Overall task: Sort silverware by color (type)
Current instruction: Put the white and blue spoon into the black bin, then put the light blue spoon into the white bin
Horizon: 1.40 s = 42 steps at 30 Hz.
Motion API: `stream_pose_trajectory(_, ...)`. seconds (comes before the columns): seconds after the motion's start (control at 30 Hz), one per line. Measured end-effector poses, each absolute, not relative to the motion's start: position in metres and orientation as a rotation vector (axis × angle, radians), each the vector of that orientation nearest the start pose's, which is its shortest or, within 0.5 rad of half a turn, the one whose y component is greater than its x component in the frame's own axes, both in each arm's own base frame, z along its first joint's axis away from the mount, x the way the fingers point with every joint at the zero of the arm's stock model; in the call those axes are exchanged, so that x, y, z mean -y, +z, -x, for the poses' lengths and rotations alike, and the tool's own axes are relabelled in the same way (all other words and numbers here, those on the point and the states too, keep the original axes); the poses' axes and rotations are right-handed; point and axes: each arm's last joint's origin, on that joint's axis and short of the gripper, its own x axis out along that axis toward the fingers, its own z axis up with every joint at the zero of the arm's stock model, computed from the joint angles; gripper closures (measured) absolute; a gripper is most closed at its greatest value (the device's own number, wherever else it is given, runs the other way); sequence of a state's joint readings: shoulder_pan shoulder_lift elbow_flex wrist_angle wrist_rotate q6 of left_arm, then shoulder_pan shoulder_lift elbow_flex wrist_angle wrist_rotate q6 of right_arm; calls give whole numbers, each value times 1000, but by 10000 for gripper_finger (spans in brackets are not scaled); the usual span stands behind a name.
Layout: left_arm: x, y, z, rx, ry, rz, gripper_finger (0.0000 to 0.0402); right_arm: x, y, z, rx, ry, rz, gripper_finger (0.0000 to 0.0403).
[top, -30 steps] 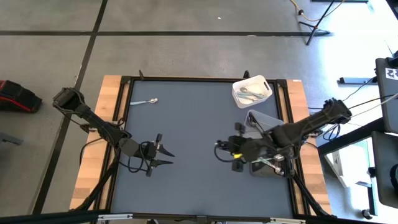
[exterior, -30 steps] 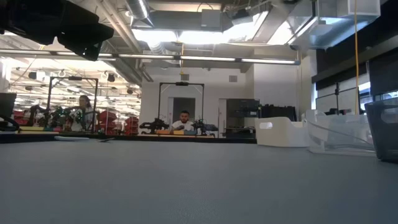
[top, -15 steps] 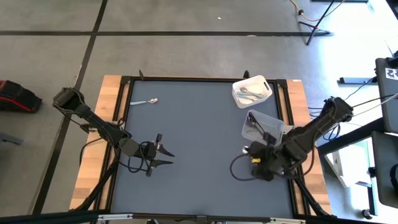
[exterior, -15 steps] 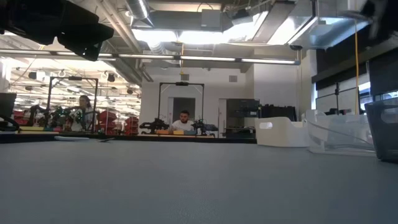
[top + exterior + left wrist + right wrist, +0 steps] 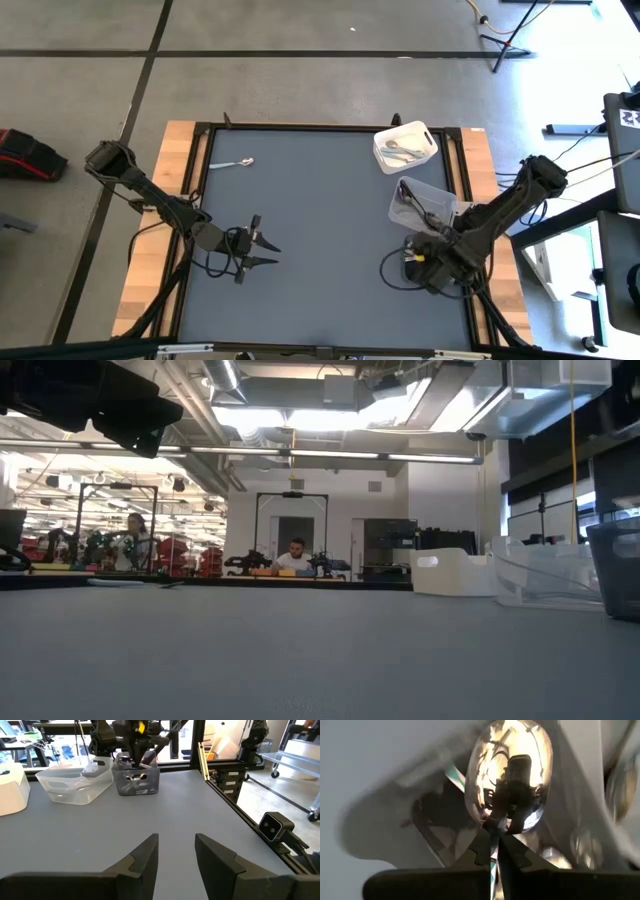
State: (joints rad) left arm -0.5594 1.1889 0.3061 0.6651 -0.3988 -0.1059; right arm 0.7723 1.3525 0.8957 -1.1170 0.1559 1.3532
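A shiny silver spoon [image 5: 512, 780] filled my right wrist view, its bowl just ahead of the right end effector [image 5: 495, 851], which was clenched, over the dark bin [image 5: 135, 779]. Another spoon [image 5: 237, 162] lay at the counter's [image 5: 310, 230] far left. My left end effector [image 5: 262, 250] hung released, empty.

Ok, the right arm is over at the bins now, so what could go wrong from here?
1. The right hand pinches the shiny spoon only at its neck, with the very fingertips; it may slip or swing before release.
2. That hand hangs right over the dark bin, which stands close beside the clear bin; a low move could nudge either.
3. A lone spoon lies at the table's far corner, likely an awkward reach.
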Motion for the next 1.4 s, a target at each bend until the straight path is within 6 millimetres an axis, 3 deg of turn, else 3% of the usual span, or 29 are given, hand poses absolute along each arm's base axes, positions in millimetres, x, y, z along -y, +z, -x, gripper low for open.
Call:
stream_pose_trajectory(0.23,105,177,-189,-201,-149,5,278,-140,204,-148,-1468,-603,-516,379)
stream_pose_trajectory(0.4,105,177,-189,-201,-147,5,278,-141,212,-148,-1482,-609,-514,312)
stream_pose_trajectory(0.53,104,177,-189,-200,-143,3,278,-144,234,-152,-1454,-611,-511,265)
stream_pose_trajectory(0.63,102,177,-191,-199,-129,4,278,-147,255,-162,-1275,-584,-483,245)
stream_pose_trajectory(0.73,98,179,-193,-174,-100,-23,278,-149,272,-176,-984,-530,-368,235)
stream_pose_trajectory(0.83,92,185,-196,-114,-15,-27,278,-155,278,-189,-741,-462,-224,231)
stream_pose_trajectory(0.97,81,191,-201,-111,81,-48,277,-159,277,-208,-585,-417,-66,231)
stream_pose_trajectory(1.2,57,208,-224,-365,235,-75,225,-145,258,-245,-547,-333,44,230)
stream_pose_trajectory(1.4,11,241,-228,-692,497,-26,192,-116,250,-277,-454,-259,82,230)
